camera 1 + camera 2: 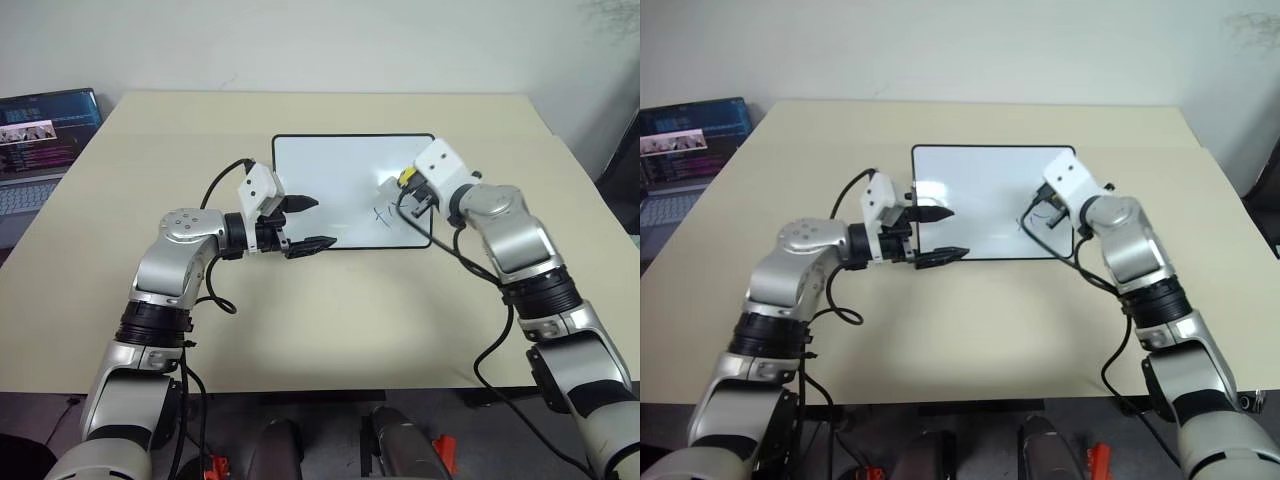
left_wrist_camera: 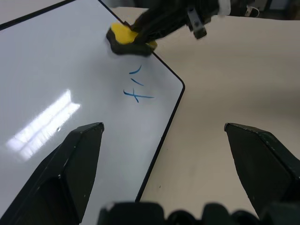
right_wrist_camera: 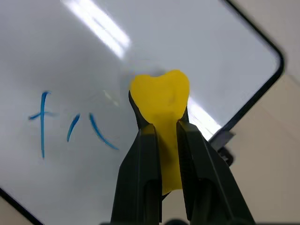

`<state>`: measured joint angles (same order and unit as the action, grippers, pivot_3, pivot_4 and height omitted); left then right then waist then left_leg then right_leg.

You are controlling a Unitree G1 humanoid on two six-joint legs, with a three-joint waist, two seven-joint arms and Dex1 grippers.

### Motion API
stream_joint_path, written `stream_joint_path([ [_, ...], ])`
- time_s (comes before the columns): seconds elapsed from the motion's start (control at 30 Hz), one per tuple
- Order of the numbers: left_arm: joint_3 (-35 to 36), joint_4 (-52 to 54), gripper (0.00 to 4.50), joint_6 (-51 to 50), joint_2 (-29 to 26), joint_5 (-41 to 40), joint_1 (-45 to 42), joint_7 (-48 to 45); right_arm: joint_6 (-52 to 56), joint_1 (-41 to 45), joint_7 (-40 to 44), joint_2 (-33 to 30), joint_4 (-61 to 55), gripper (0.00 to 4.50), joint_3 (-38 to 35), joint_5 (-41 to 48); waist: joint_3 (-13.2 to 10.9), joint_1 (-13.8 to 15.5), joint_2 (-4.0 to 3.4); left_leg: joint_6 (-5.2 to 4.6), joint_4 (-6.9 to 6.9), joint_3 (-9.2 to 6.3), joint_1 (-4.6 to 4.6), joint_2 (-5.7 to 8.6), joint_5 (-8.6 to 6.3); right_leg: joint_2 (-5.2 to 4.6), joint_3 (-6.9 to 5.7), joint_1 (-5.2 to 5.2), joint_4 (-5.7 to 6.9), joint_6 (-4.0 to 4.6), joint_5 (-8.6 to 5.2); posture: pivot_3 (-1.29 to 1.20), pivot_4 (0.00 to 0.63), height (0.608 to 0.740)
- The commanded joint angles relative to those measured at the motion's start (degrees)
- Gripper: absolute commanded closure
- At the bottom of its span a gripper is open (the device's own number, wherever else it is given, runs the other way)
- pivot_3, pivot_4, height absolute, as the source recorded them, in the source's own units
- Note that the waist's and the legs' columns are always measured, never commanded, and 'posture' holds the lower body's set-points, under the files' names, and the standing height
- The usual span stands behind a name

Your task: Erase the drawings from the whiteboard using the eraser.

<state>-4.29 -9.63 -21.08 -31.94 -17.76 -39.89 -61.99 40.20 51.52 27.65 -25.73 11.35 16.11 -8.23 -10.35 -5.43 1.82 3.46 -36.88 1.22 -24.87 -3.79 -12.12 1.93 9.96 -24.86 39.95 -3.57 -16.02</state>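
— How far along?
— My right gripper (image 3: 161, 129), clamped on the eraser (image 3: 161, 101), presses the whiteboard (image 1: 330, 180) near its right edge; blue strokes (image 3: 70, 124) remain.
— Your left gripper (image 1: 305, 223)?
— Spread wide, empty, at the board's near-left corner.

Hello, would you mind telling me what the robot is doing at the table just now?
The right gripper is shut on the yellow eraser and holds it on the whiteboard, beside blue drawings not yet wiped. The left gripper is open at the board's near left corner, gripping nothing. A laptop sits at the table's far left.
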Motion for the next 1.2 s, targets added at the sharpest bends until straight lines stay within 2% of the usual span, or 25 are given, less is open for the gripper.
stream_joint_path([
  [0.03,0.9,1.7,0.0,0.6,-0.7,-0.3,-0.3,-0.1,0.6,-1.1,1.8,2.9,0.3,4.31,2.7,-0.2,0.0,-0.5,0.02,0.0,-0.03,-0.07,0.04,0.0,0.0,0.01,-0.05,0.08,0.0,0.0,0.0,0.0,0.15,0.74],
  [0.2,1.1,1.6,0.0,0.6,-0.9,-0.4,-0.3,0.0,1.6,-3.6,3.0,6.5,-0.9,4.31,7.4,-2.1,0.0,-1.3,0.04,0.0,-0.1,-0.51,0.44,0.05,0.0,0.01,-0.39,0.76,-0.03,-0.01,-0.02,0.0,0.15,0.74],
  [0.4,1.2,1.3,0.0,0.8,-1.0,-0.3,-0.6,0.1,3.0,-4.8,4.5,9.1,-1.9,4.31,10.3,-3.1,0.0,-1.3,0.04,0.08,-0.14,-0.98,0.49,0.08,0.24,0.01,-0.81,0.98,0.01,-0.13,-0.08,0.0,0.15,0.74],
  [0.57,1.3,1.0,0.0,1.1,-1.2,-0.2,-0.8,0.1,1.9,-2.3,2.8,6.7,1.5,4.31,7.4,-4.4,0.0,-1.1,0.04,0.06,-0.16,-1.21,0.51,0.07,0.3,0.0,-1.06,1.14,0.0,-0.23,-0.14,0.0,0.15,0.74],
  [0.9,1.2,0.7,0.0,1.4,-1.0,-0.2,-1.1,0.1,-1.8,3.6,-1.2,-2.0,11.6,4.31,3.1,-7.3,0.1,-0.7,0.09,0.03,-0.17,-1.28,0.61,0.13,0.34,-0.1,-1.17,1.37,-0.1,-0.24,-0.15,0.0,0.15,0.74],
  [1.2,0.9,0.6,0.0,1.3,-0.8,-0.2,-1.3,-0.3,-0.7,0.9,1.8,0.3,6.3,4.31,4.7,-7.3,0.1,-0.9,0.09,0.03,-0.15,-1.28,0.66,0.12,0.34,-0.1,-1.16,1.41,-0.1,-0.24,-0.16,0.0,0.15,0.74],
])
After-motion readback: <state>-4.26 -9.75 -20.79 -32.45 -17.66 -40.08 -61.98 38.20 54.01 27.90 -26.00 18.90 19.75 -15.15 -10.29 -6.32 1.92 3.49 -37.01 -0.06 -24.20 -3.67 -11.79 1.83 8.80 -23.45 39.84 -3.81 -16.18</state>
